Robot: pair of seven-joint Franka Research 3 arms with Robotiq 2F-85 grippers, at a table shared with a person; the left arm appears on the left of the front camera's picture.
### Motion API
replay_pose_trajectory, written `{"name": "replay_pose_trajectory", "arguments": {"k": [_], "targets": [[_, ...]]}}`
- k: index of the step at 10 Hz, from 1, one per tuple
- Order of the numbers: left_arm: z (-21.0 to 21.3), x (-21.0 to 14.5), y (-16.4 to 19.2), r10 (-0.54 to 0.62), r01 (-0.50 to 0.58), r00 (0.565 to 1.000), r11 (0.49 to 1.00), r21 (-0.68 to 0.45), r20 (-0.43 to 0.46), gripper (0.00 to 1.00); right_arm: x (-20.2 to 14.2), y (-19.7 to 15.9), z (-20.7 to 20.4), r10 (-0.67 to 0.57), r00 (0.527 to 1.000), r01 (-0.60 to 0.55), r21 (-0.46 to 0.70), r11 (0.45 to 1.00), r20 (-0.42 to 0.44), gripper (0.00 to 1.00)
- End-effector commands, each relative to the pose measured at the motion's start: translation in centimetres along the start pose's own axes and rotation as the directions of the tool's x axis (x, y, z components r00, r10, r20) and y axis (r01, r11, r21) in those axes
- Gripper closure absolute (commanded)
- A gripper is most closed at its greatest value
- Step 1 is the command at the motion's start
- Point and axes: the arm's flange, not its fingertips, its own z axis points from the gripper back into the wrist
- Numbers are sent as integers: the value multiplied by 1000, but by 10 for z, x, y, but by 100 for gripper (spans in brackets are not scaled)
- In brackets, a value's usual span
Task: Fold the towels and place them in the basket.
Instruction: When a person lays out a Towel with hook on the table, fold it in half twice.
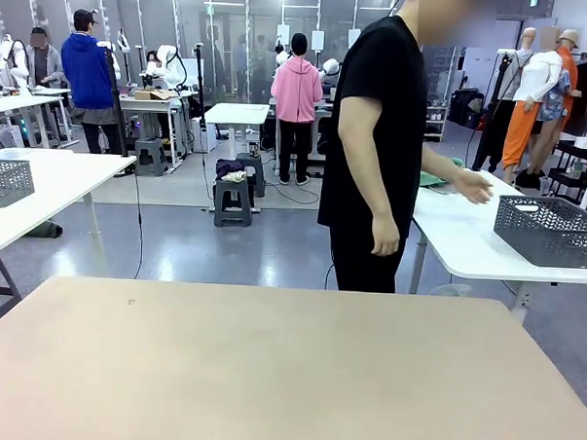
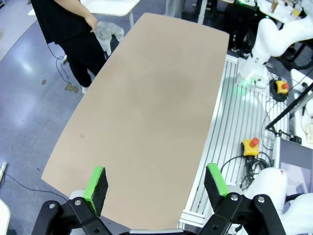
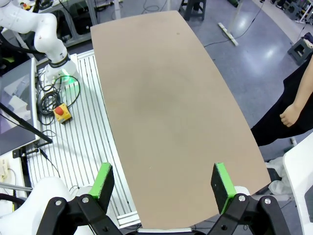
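A dark-grey perforated basket stands on a white side table at the right, beyond my tan table. A green towel lies at that side table's far end, partly hidden behind the person in black, whose hand reaches out just past it. My left gripper hangs open high above the tan table, nothing between its green pads. My right gripper is likewise open and high over the table, its pads bare.
A second grey basket sits on a white table at the left. The person stands close to the tan table's far edge. Ribbed aluminium mounting plates with cables and emergency-stop buttons run along the table's near side.
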Motion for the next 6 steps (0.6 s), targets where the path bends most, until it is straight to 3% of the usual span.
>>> {"name": "replay_pose_trajectory", "arguments": {"k": [1, 6], "targets": [[0, 3, 0, -10, 10, 1000, 1000, -4, 14, 0, 1, 0, -1, 18, 1000, -18, 6, 1000, 4, 0], [0, 3, 0, -10, 10, 1000, 1000, -4, 14, 0, 1, 0, -1, 18, 1000, -18, 6, 1000, 4, 0]]}}
